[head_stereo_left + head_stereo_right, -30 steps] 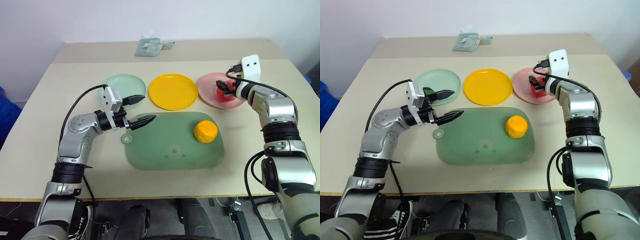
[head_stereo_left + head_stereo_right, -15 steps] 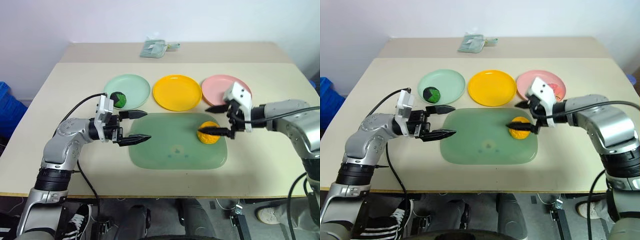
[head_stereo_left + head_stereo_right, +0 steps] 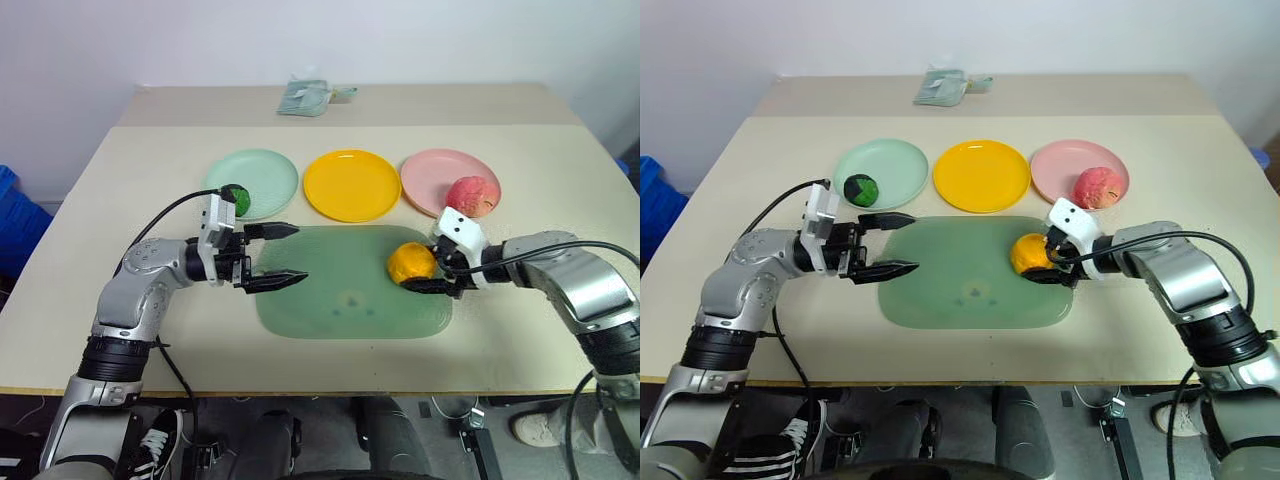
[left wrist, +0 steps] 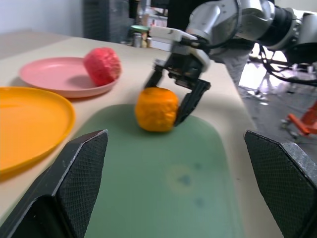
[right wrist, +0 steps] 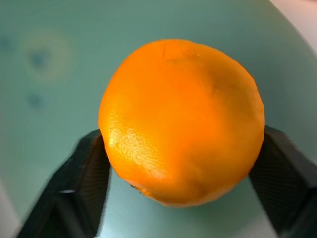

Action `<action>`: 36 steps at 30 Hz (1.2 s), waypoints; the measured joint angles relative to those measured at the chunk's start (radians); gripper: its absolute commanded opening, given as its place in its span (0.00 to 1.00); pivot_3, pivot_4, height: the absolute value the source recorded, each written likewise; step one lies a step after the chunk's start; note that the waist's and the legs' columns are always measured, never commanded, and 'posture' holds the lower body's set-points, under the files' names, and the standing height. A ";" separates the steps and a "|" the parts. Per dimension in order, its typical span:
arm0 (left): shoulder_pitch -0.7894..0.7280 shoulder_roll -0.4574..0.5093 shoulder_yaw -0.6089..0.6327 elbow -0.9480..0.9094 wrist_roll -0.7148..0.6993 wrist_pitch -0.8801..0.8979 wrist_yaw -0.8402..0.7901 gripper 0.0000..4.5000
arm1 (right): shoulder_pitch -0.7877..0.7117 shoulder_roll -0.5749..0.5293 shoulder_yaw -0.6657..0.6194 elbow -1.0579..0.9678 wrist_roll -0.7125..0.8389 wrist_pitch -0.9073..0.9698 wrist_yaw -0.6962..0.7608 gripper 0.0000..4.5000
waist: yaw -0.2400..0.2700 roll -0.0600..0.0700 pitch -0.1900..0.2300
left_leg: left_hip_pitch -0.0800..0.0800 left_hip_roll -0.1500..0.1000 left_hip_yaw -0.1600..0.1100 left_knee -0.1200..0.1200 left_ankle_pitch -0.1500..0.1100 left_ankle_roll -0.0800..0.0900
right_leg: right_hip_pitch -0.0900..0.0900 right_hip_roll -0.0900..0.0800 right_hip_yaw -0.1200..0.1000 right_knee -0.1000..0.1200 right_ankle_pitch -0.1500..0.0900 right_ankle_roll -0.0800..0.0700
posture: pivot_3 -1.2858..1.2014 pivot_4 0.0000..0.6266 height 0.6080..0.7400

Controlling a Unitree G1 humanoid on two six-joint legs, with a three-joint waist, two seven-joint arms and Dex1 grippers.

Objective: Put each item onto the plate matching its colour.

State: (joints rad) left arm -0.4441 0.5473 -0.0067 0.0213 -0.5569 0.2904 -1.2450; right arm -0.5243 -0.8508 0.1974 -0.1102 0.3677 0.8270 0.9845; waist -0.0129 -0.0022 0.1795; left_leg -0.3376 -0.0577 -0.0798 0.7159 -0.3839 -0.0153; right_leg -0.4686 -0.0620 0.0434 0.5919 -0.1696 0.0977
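Beige table (image 3: 90,240) (white wall behind); right pincer (image 3: 428,272) grips orange ball (image 3: 410,262), left pincer (image 3: 283,253) open.

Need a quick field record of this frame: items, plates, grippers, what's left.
green ball: on mint plate
pink apple: on pink plate
orange ball: on green board, between right gripper's fingers
yellow plate: bare
right gripper: shut on orange ball, fingers against both sides
left gripper: open, holding nothing, over board's left edge
folded cloth: far edge of table
remaining: orange ball to yellow plate
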 measured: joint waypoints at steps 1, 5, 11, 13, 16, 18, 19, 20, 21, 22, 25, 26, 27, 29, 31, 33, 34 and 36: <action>-0.002 -0.008 0.007 0.007 0.001 -0.008 0.014 1.00 | -0.016 0.025 -0.012 0.002 0.009 0.005 -0.008 0.69 | -0.001 0.000 0.000 | 0.000 0.000 0.000 0.000 0.000 0.000 | 0.000 0.000 0.000 0.000 0.000 0.000 | 0.52 0.24 1.00; -0.029 -0.046 0.048 0.051 0.014 -0.033 0.118 1.00 | -0.174 0.141 -0.109 0.095 0.029 -0.008 -0.094 0.69 | 0.001 0.000 0.000 | 0.000 0.000 -0.001 0.000 0.000 -0.001 | 0.000 0.000 0.000 0.001 0.000 0.000 | 0.52 0.24 1.00; -0.069 -0.113 0.093 0.138 0.117 -0.084 0.362 1.00 | -0.365 0.317 -0.116 0.440 -0.141 -0.251 -0.325 0.69 | 0.000 0.000 0.000 | -0.001 -0.001 -0.001 0.000 0.001 -0.001 | -0.001 -0.001 0.000 0.001 0.000 0.000 | 0.52 0.24 1.00; -0.074 -0.136 0.103 0.150 0.142 -0.092 0.436 1.00 | -0.409 0.390 -0.121 0.597 -0.176 -0.306 -0.383 0.69 | -0.002 0.000 0.000 | -0.002 -0.001 -0.001 -0.001 0.001 -0.002 | -0.003 -0.001 0.000 0.003 0.000 0.000 | 0.52 0.24 1.00; -0.064 -0.149 0.101 0.139 0.156 -0.101 0.473 1.00 | -0.452 0.483 -0.122 0.752 -0.195 -0.371 -0.393 0.92 | -0.008 0.000 0.000 | -0.006 -0.001 0.000 -0.003 0.001 -0.002 | -0.008 0.000 0.001 0.003 0.000 0.000 | 0.52 0.24 1.00; -0.046 -0.154 0.098 0.110 0.157 -0.101 0.479 1.00 | -0.490 0.515 -0.125 0.831 -0.198 -0.402 -0.397 0.99 | -0.011 0.000 0.000 | -0.009 -0.001 0.000 -0.003 0.001 -0.002 | -0.011 0.000 0.001 0.003 0.000 0.000 | 0.52 0.24 1.00; -0.036 -0.153 0.098 0.096 0.156 -0.100 0.478 1.00 | -0.505 0.516 -0.128 0.851 -0.199 -0.418 -0.397 0.99 | -0.012 0.000 0.000 | -0.009 -0.001 0.000 -0.002 0.001 -0.002 | -0.011 -0.001 0.001 0.003 0.000 0.000 | 0.52 0.24 1.00; -0.020 -0.144 0.098 0.074 0.156 -0.099 0.473 1.00 | -0.524 0.516 -0.142 0.873 -0.198 -0.442 -0.397 0.99 | -0.013 0.000 0.000 | -0.011 -0.001 -0.001 -0.002 0.001 -0.003 | -0.012 -0.001 0.000 0.003 0.000 0.000 | 0.52 0.24 1.00; -0.007 -0.133 0.099 0.062 0.156 -0.100 0.466 1.00 | -0.540 0.515 -0.156 0.885 -0.197 -0.465 -0.397 0.99 | -0.013 0.000 0.000 | -0.012 -0.001 -0.001 -0.002 0.001 -0.003 | -0.013 0.000 0.000 0.004 0.000 0.000 | 0.52 0.24 1.00; 0.009 -0.121 0.099 0.047 0.154 -0.100 0.456 1.00 | -0.556 0.513 -0.178 0.896 -0.193 -0.496 -0.397 0.99 | -0.013 0.000 0.000 | -0.012 -0.001 -0.001 -0.002 0.001 -0.003 | -0.013 0.000 0.000 0.004 0.000 0.000 | 0.52 0.24 1.00; 0.055 -0.089 0.103 -0.009 0.114 -0.078 0.399 1.00 | -0.597 0.496 -0.264 0.899 -0.148 -0.565 -0.380 0.99 | -0.011 0.000 0.000 | -0.012 -0.001 -0.001 -0.001 0.001 -0.003 | -0.012 0.000 0.000 0.003 0.000 0.000 | 0.52 0.24 1.00; 0.070 -0.077 0.107 -0.031 0.092 -0.070 0.376 1.00 | -0.596 0.486 -0.280 0.880 -0.133 -0.573 -0.349 0.99 | -0.010 0.000 0.000 | -0.012 -0.001 -0.002 -0.001 0.001 -0.003 | -0.012 0.000 0.000 0.003 0.000 0.000 | 0.52 0.24 1.00; 0.084 -0.062 0.115 -0.052 0.071 -0.058 0.356 1.00 | -0.586 0.478 -0.289 0.852 -0.114 -0.579 -0.310 0.99 | -0.011 0.000 0.000 | -0.012 -0.001 -0.001 -0.001 0.001 -0.002 | -0.012 0.000 0.000 0.003 0.000 0.000 | 0.52 0.24 1.00; 0.108 -0.032 0.122 -0.101 0.040 -0.045 0.319 1.00 | -0.530 0.457 -0.295 0.776 -0.085 -0.589 -0.217 0.99 | -0.009 0.000 0.000 | -0.012 0.000 -0.002 -0.001 0.001 -0.002 | -0.011 0.000 -0.001 0.003 0.000 0.000 | 0.52 0.24 1.00; 0.145 0.004 0.141 -0.133 0.004 -0.040 0.266 1.00 | -0.419 0.417 -0.281 0.648 -0.063 -0.585 -0.121 0.99 | -0.006 0.001 -0.001 | -0.012 0.000 -0.002 -0.001 0.001 -0.002 | -0.011 0.000 -0.001 0.003 0.000 0.000 | 0.52 0.24 1.00; 0.182 0.033 0.168 -0.135 -0.025 -0.037 0.222 1.00 | -0.284 0.355 -0.264 0.500 -0.039 -0.568 -0.033 0.99 | -0.002 0.001 -0.001 | -0.012 0.000 -0.002 -0.001 0.001 -0.002 | -0.011 0.000 -0.001 0.003 0.000 0.000 | 0.52 0.24 1.00; 0.194 0.037 0.176 -0.137 -0.040 -0.033 0.203 1.00 | -0.204 0.309 -0.261 0.423 -0.025 -0.546 0.011 0.99 | 0.004 0.001 0.000 | -0.013 -0.001 -0.003 -0.001 0.001 -0.001 | -0.011 -0.001 -0.002 0.003 0.000 0.000 | 0.52 0.24 1.00; 0.204 0.051 0.177 -0.136 -0.068 -0.020 0.146 1.00 | -0.030 0.200 -0.261 0.230 0.034 -0.463 0.099 0.99 | 0.010 0.002 0.000 | -0.013 -0.002 -0.003 0.000 0.000 -0.001 | -0.010 -0.002 -0.002 0.002 0.000 0.000 | 0.52 0.24 1.00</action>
State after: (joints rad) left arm -0.2402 0.5980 0.1703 -0.1142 -0.6246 0.2705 -1.0995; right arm -0.5543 -0.6510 -0.0636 0.1200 0.4012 0.3637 1.0834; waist -0.0031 -0.0005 0.1793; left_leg -0.3507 -0.0593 -0.0825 0.7164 -0.3835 -0.0159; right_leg -0.4790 -0.0636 0.0416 0.5944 -0.1693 0.0973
